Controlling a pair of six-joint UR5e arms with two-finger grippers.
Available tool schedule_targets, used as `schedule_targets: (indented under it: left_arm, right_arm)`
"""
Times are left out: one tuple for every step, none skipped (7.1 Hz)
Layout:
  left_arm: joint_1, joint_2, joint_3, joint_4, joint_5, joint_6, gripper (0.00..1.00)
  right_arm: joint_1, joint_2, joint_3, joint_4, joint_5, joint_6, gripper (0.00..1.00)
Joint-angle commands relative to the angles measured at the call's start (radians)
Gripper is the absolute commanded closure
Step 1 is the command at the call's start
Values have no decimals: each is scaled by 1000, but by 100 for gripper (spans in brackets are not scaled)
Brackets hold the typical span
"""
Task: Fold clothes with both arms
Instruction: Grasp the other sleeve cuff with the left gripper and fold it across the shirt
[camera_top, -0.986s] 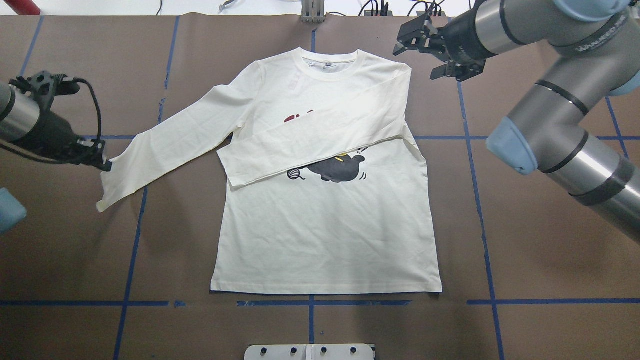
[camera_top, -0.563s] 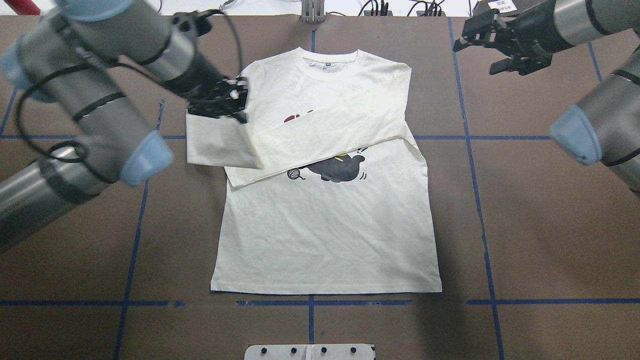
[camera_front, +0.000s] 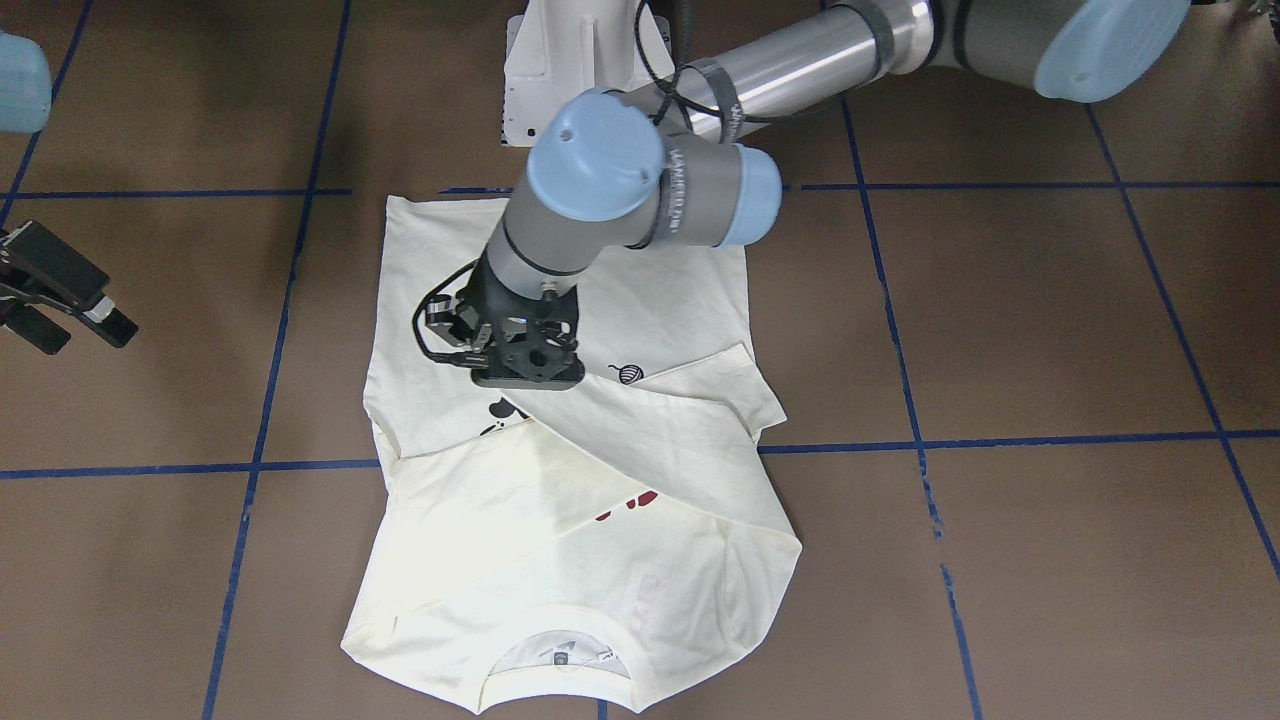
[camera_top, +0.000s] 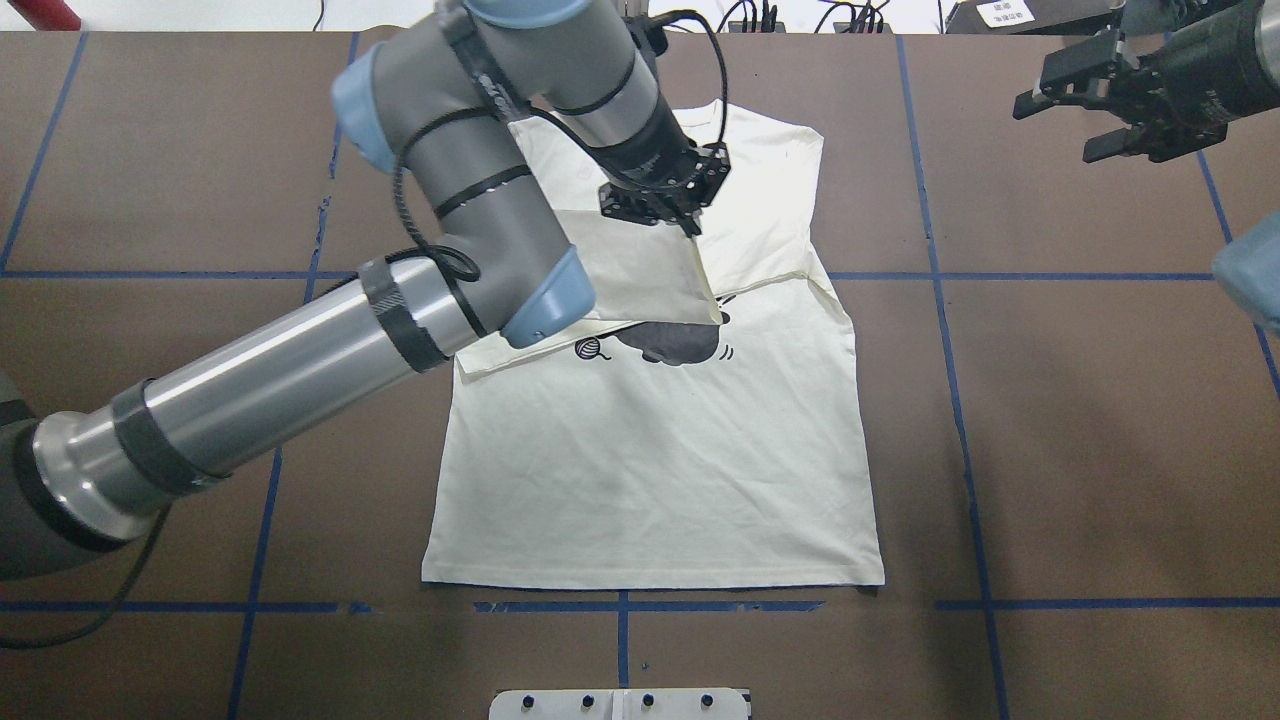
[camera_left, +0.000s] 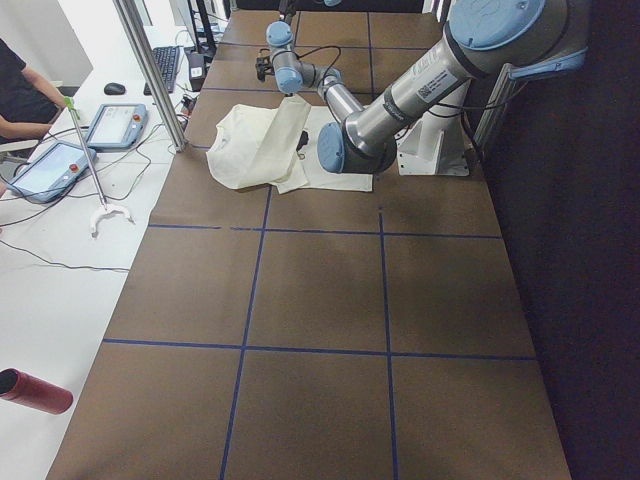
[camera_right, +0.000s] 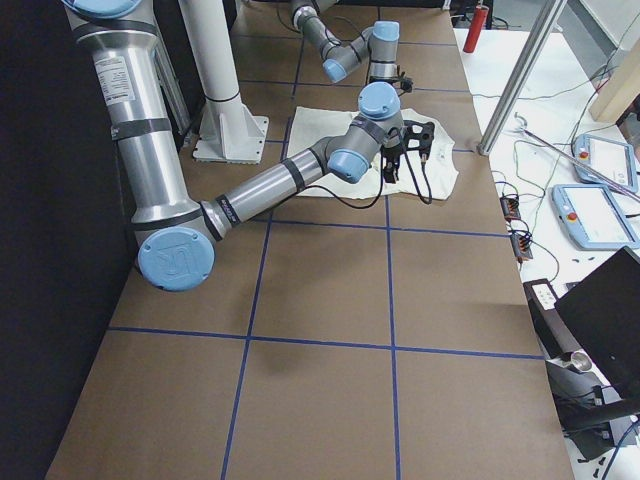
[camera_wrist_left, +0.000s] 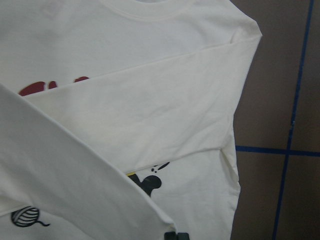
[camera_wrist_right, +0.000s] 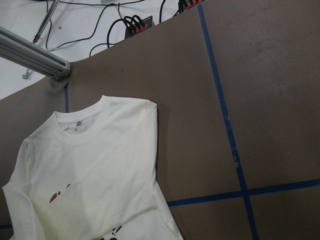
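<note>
Left pincer (camera_top: 690, 222) is pressed onto the cuff end of the right sleeve (camera_top: 640, 275), holding it up over the chest of the cream long-sleeve cotton T-shirt with a black cat print (camera_top: 650, 480). The shirt lies flat and print side up on the brown worktop marked with blue tape lines (camera_top: 1050, 400), its collar at the far edge from the robot and its hem toward the robot. The left sleeve (camera_top: 760, 240) lies slantwise across the chest, and the held sleeve crosses over it. What matters for the next move, as I read it, is the held sleeve's long axis. It runs from the shirt's right shoulder across the body to the pincer, which hangs about mid-chest, just on the collar side of the cat print (camera_top: 680, 342). The shirt's left side seam lies farther on toward the robot's right, so the cuff would go down along that line to lie flat on the other sleeve. The right pincer (camera_top: 1078, 120) is spread, empty and well apart from the shirt, out beyond its left shoulder, so the left arm (camera_top: 300, 360) is clearly the nearer one.
</note>
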Motion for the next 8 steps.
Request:
schedule_targets:
  left_arm:
    - [62,-59,150,-147,109,-40,100]
    - [64,-76,221,-223,164,-57,100]
    - [70,-88,271,-298,192,-115,100]
    - [78,-148,356,-331,217,-157,83]
    - [90,-147,355,-339,237,-154,34]
    - [85,-144,299,-331,238,-181,32]
    - [59,-83,169,-284,206,-191,33]
    - [5,16,23,-218,139,-159,34]
  right_arm:
    - [3,-11,12,0,1,-2,1]
    - [3,-13,18,0,1,0,1]
    - [3,-13,20,0,-6,2,1]
    - [3,-13,26,0,-3,11,1]
    - [2,-13,25,0,-6,14,1]
    - [-18,-10,28,0,-9,34,0]
    - [-71,-11,29,-1,-19,90,0]
    - [-137,-31,49,-1,-51,160,0]
